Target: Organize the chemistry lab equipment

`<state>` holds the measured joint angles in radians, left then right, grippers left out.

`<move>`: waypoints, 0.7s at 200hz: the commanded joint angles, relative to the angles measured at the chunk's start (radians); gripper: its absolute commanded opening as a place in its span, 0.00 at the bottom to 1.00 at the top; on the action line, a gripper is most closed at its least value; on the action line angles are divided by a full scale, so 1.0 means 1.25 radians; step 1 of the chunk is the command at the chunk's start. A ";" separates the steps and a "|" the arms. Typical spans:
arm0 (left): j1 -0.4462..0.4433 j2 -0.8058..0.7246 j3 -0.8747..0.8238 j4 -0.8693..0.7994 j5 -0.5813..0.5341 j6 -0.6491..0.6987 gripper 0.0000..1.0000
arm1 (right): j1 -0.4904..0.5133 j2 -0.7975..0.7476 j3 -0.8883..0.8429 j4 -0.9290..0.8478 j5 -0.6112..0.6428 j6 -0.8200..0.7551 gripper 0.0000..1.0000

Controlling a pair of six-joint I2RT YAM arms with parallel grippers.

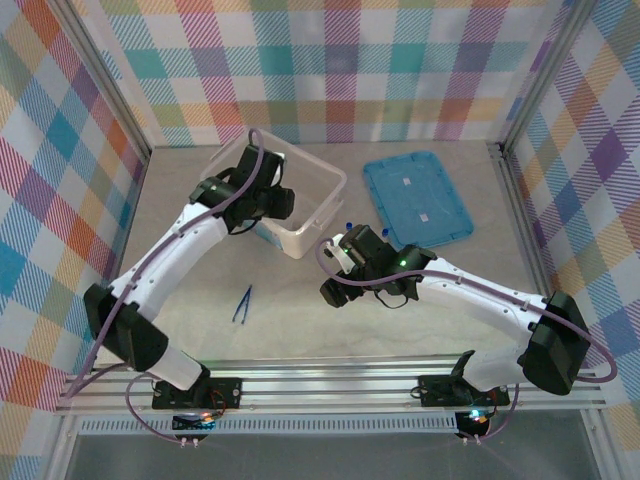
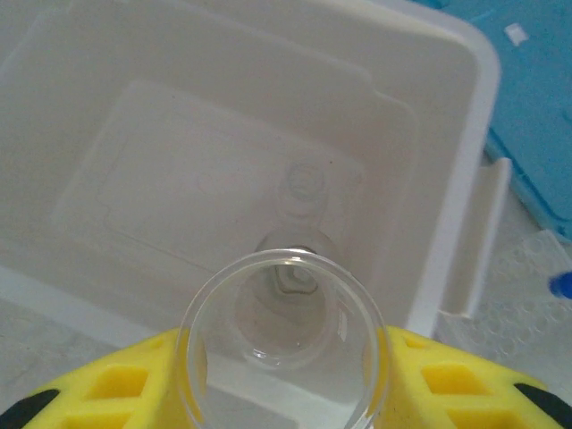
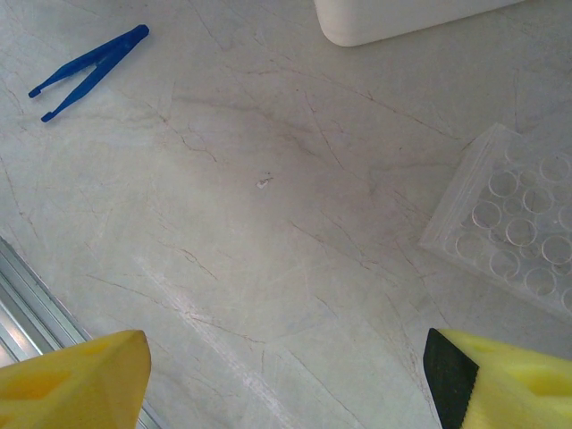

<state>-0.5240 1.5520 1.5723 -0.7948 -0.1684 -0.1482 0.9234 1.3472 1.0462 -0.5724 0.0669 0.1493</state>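
Squarely over the open white plastic tub (image 2: 474, 134) with the left gripper (image 2: 279, 362), yellow fingers (image 2: 107, 389) pinched on the wall of a tiny clear beaker (image 2: 281, 313), mouth up toward the wrist camera. Straight down from that grip to the tub floor, so probably just a matter of lowering and letting go. Lying on that floor by the look of it, close to the drop line: a small clear round flask (image 2: 304, 183), faint against the white plastic and hard to separate from the beaker's own base.

Over bare table with the right gripper (image 3: 286, 366), jaws spread wide, holding nothing. Away to the upper left of it in the wrist view: dark-blue tweezers (image 3: 87, 71), long axis on a diagonal, tips toward the near rail. Judged from overhead, roughly midway between the two arms, yet better reached with the right, being free.

Just beside the tub's near corner: a clear well rack (image 3: 509, 223), cut off at the frame edge, with blue-capped tubes (image 1: 348, 225). Only caps discernible, count uncertain.
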 commanded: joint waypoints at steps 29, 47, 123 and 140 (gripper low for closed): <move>0.060 0.094 0.023 0.063 0.042 0.014 0.40 | 0.004 -0.044 -0.023 0.003 -0.001 0.023 0.81; 0.076 0.128 0.020 0.078 0.055 0.014 0.40 | 0.003 -0.048 -0.027 0.002 0.002 0.024 0.81; 0.111 0.230 0.021 0.119 0.072 0.009 0.39 | 0.004 -0.040 -0.021 0.004 -0.004 0.027 0.81; 0.115 0.253 0.030 0.119 0.072 0.010 0.39 | 0.004 -0.035 -0.017 0.003 -0.005 0.024 0.81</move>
<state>-0.4004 1.8301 1.5761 -0.6460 -0.0872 -0.1402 0.9234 1.3060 1.0229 -0.5694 0.0669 0.1719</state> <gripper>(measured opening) 0.440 0.810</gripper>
